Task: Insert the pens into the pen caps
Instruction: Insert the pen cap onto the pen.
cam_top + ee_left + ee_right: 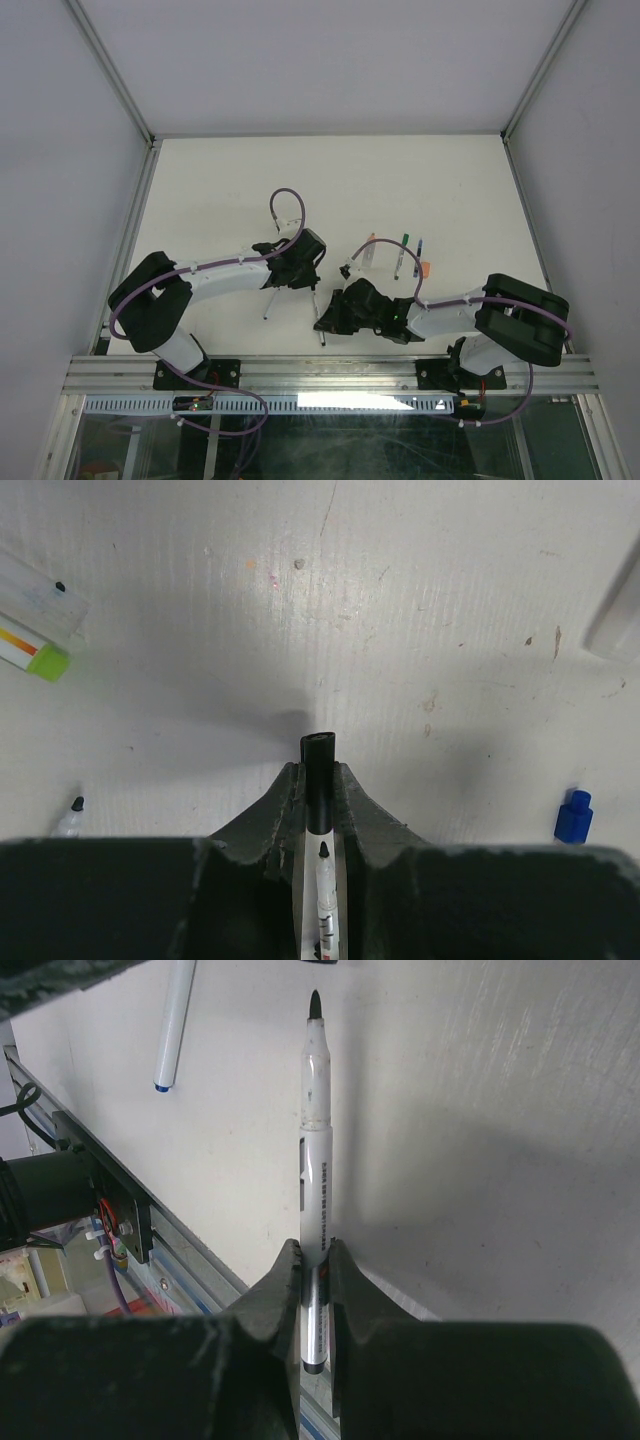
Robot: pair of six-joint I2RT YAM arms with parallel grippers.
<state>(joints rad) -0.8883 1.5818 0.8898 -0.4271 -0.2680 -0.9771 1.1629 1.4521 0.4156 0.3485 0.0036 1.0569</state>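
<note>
Left gripper (320, 776) is pinching a black cap (320, 752) between its fingertips, and the cap pokes out past them. Right gripper (315, 1260) is clamped on a white pen (318, 1150) low on the barrel. The pen's black tip points away from the wrist and its rear end sticks out behind the fingers. In the left wrist view the pen tip lines up with the cap and sits just short of its near end, not inserted. Whether the heights match, I cannot tell. Both grippers meet over the near middle of the table (330, 180), close to the front rail (330, 375).

Loose on the table:
- A blue-tipped pen (177, 1010) lies uncapped, left of the held pen in the right wrist view.
- A black-tipped pen (70, 818) is only partly in frame.
- A green cap (47, 663) sits on the end of a white barrel with an orange stripe.
- A blue cap (573, 817) sits on its own, well apart from the green one.

From above, a cluster lies right of the grippers. It holds two thin pens side by side (401, 255), with a flat orange piece (426, 268) just beside them. An orange-ended pen (368, 250) lies a little to the left of that group.
</note>
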